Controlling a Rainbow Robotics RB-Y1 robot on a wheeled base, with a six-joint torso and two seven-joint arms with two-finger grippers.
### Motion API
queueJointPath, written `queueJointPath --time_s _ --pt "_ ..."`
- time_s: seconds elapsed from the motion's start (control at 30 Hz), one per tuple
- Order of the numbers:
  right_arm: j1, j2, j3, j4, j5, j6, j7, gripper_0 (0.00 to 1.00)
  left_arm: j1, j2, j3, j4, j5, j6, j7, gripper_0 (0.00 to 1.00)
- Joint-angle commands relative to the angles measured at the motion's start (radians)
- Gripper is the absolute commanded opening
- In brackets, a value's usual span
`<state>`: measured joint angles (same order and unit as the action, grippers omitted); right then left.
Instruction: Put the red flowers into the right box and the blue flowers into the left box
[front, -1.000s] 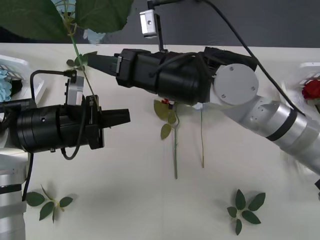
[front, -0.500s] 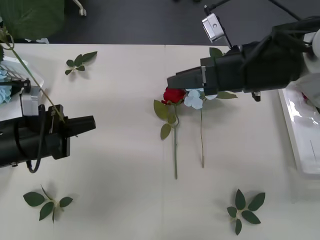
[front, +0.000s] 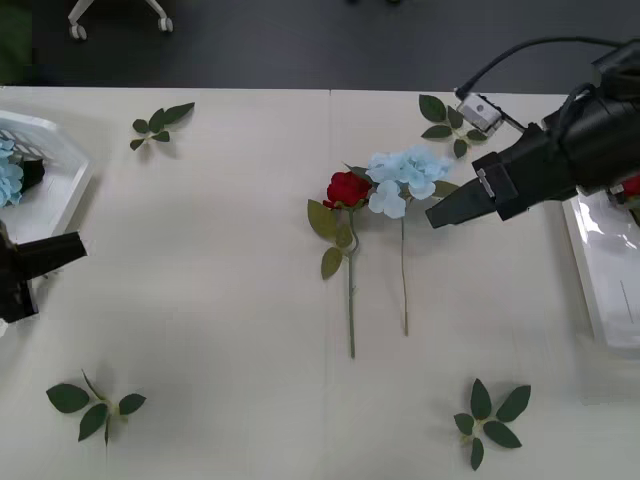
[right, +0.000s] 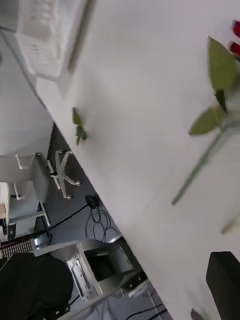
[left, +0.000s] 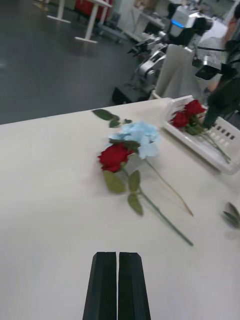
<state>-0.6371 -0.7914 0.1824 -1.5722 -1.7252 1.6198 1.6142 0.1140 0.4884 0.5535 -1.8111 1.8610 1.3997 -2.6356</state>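
Lying lengthwise, red flower (front: 348, 188) head pointing away.

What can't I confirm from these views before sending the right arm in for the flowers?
- Right gripper: front view shows only a dark tapered tip, and the right wrist view cuts it at the edge; finger state unclear.
- Right box: cut by the front view's edge, partly behind the right arm; contents uncountable.
- Left box: cut by the edge; blue flowers uncountable.

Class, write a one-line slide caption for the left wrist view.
Shut left gripper faces a red rose and blue flower lying side by side on the table.
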Motion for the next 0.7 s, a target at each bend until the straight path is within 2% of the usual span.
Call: queueJointPath --time_s 0.03,0.27,0.53,0.7 --pt "-0.026 0.009 0.002 -0.104 0.124 0.035 -0.175 0.99 0.056 0.078 0.057 -0.017 -0.039 -0.045 -0.07 0.0" --pt "-0.027 0.066 0.039 -0.195 0.328 0.069 -0.362 0.99 0.087 0.128 0.137 -0.017 -0.175 -0.087 -0.049 0.0" --pt "-0.027 0.109 0.236 -0.226 0.541 -0.101 -0.562 0.99 0.088 0.157 0.206 -0.01 -0.391 -0.087 0.101 0.0" --pt "-0.027 0.124 0.341 -0.226 0.658 -0.187 -0.718 0.99 0.084 0.193 0.21 0.069 -0.479 -0.114 0.129 0.0"
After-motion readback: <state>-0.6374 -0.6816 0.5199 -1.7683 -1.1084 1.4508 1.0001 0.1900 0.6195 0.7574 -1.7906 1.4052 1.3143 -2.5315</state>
